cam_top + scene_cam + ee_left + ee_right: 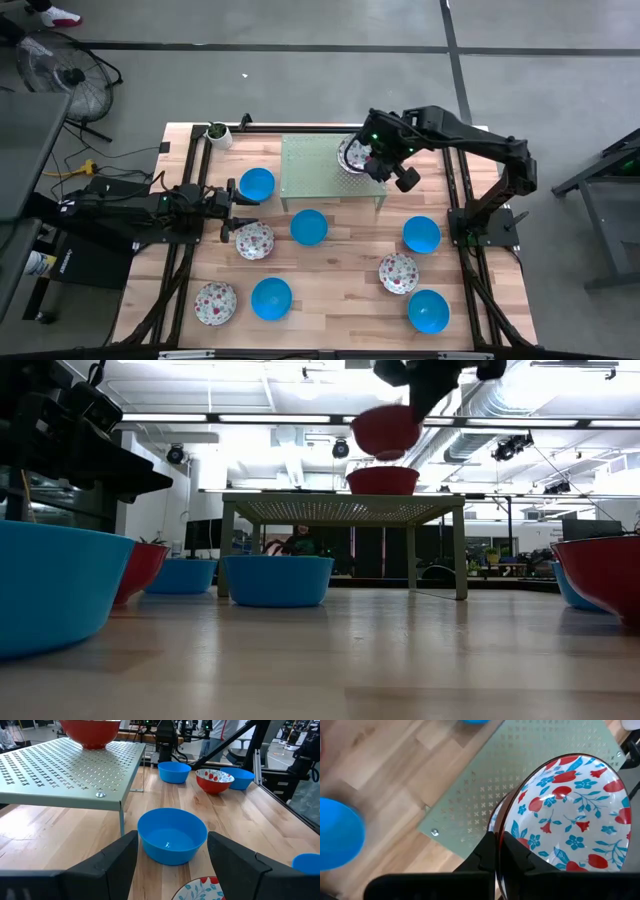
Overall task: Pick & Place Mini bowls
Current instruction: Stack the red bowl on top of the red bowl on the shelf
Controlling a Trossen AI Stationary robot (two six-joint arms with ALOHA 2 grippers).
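From above, the right pincer point(372, 158) is hovering over the green perforated shelf point(310, 170), carrying a floral bowl point(352, 155); the left pincer point(232, 207) is waiting among mini bowls on the worktop point(340, 290).

At table height, the held bowl point(386, 428) is hanging just above another on the shelf.

Left wrist: fingers spread wide, empty, facing a blue bowl point(172, 835).

Right wrist: fingers pinching the rim — stiff, glossy, probably slippery and breakable, so the rim is the sensible hold.
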